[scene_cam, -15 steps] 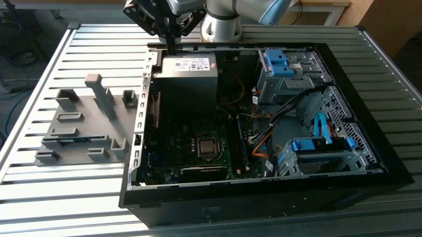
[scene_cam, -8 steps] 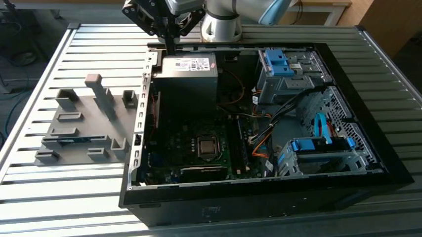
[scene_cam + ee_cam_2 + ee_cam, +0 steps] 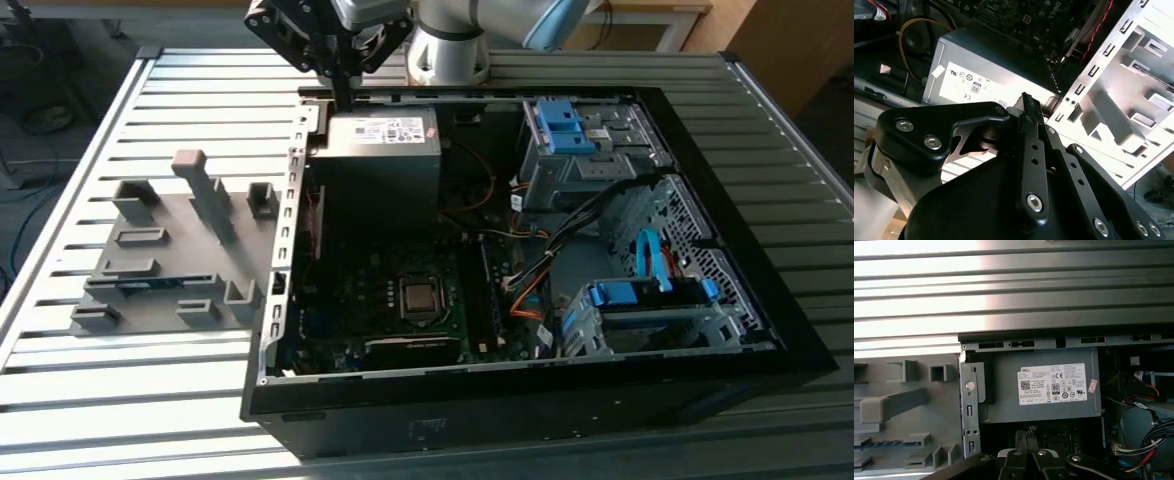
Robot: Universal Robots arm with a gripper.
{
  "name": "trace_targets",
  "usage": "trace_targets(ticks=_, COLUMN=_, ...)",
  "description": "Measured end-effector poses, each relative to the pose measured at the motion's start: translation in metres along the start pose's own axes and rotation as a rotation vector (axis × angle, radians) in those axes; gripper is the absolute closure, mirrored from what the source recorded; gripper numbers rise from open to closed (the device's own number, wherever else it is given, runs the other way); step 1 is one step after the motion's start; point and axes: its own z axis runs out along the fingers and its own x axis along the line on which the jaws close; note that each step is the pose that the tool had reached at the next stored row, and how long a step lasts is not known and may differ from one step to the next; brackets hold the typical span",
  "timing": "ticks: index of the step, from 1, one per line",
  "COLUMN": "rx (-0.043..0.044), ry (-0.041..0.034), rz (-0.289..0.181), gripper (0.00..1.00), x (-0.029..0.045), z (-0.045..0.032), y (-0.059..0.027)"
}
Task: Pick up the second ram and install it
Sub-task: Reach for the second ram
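Black hand (image 3: 343, 98), pressed together and empty, hangs over the open black computer case (image 3: 534, 390); thin blue ram stick (image 3: 147, 284) lies unpicked in grey slotted tray (image 3: 180, 255).

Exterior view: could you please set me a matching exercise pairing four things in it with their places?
Things:
1 gripper
2 second ram
3 power supply
4 processor socket

Places:
A in the grey holder tray, outside the case
B on the motherboard
C over the case's far edge, by the power supply
D inside the case, bearing a white label

Pairs: 1-C, 2-A, 3-D, 4-B
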Motion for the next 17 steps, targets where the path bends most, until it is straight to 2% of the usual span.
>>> trace_targets(ticks=17, rx=-0.0001, ry=-0.0001, rz=0.000, gripper=0.89, x=0.0049, z=-0.0001, y=-0.0004)
